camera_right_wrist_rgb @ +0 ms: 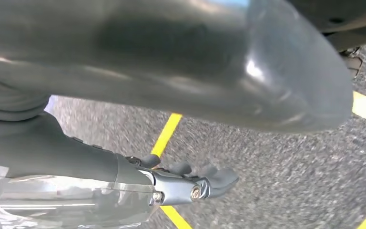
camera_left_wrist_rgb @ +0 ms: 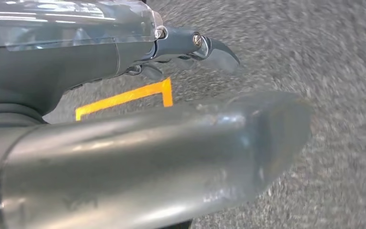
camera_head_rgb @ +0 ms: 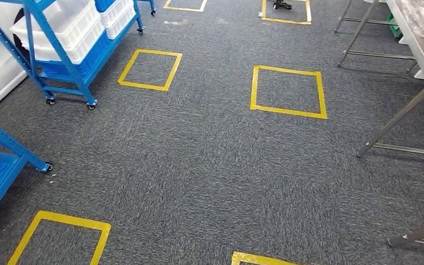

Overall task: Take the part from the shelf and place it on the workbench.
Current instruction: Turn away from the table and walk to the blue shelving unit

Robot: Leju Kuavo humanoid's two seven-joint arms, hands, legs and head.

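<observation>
Grey carpet [camera_head_rgb: 210, 165] marked with yellow tape squares [camera_head_rgb: 288, 91] spread out from the blue wheeled shelf [camera_head_rgb: 66, 49], which carried white bins [camera_head_rgb: 72, 30] and blue bins [camera_head_rgb: 69, 65]; across the carpet from it stood a steel-legged workbench [camera_head_rgb: 419, 49]. The part itself could not be made out, presumably lying in one of the shelf's bins. Both the left hand [camera_left_wrist_rgb: 138, 62] and the right hand [camera_right_wrist_rgb: 138, 176] hung over the carpet grasping nothing, fingers loosely extended, so the walk probably wanted a square stop facing the shelf, near enough to reach its bins.

Each robot hand [camera_left_wrist_rgb: 138, 143] [camera_right_wrist_rgb: 171, 62] looks grey, seemingly clear-covered, with silver screws.
</observation>
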